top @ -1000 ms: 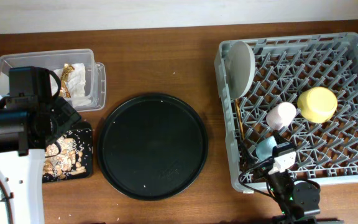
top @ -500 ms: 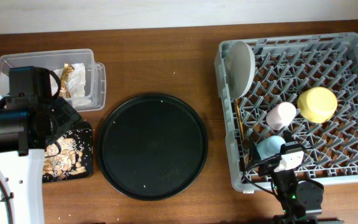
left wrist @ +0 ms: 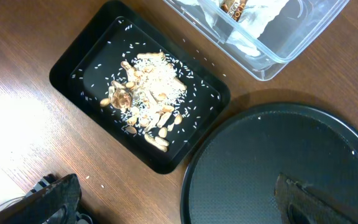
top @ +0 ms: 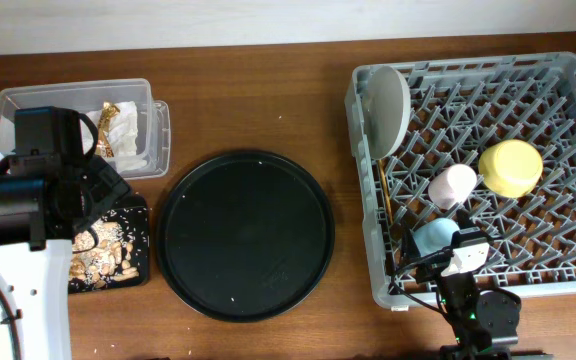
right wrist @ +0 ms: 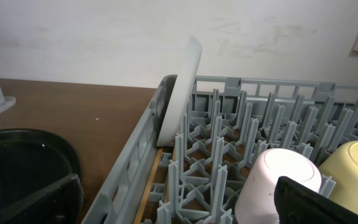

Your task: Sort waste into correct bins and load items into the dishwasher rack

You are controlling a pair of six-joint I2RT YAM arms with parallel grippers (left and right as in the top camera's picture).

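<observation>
Right tool [right wrist: 179,208] gapes wide and empty at the rack [right wrist: 132,168] wall. The pink cup [right wrist: 275,183], lower right among pegs, looks light, rigid and slick; grip across its wall. Left tool [left wrist: 179,202], equally wide and empty, hangs over scraps [left wrist: 151,99] in the black tray [left wrist: 79,59], upper left.

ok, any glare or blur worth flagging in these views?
Left wrist: glare whitens the table beside the shallow black tray; left fingers dark, soft. Right wrist: right fingers blurred silhouettes, dishwasher rack sharp. Overhead: evenly lit, no strong glare.
</observation>
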